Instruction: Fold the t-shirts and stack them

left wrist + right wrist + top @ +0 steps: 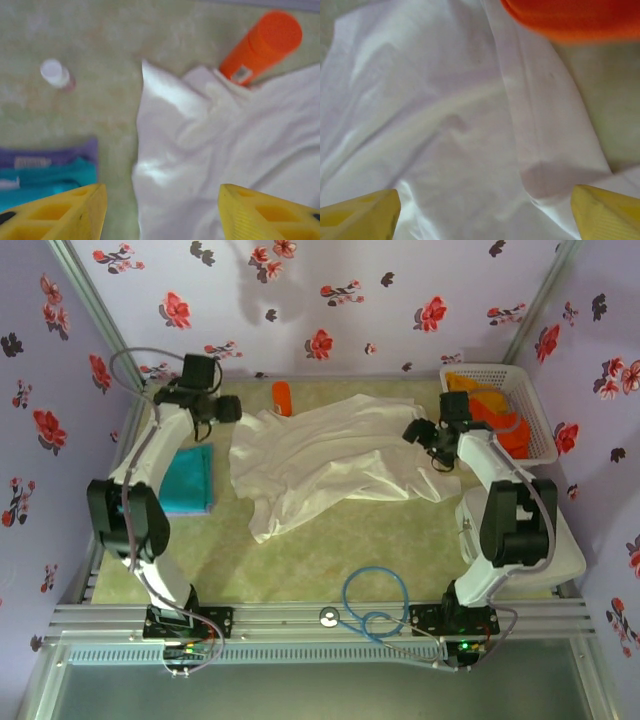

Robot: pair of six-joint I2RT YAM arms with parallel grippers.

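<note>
The rumpled white t-shirt lies spread mid-table, its left edge below the left gripper, its right edge under the right gripper; both jaw pairs stand apart, holding nothing. The folded teal t-shirt lies at the left edge, orange t-shirts in the far-right basket, with a blue stethoscope on the near side.
</note>
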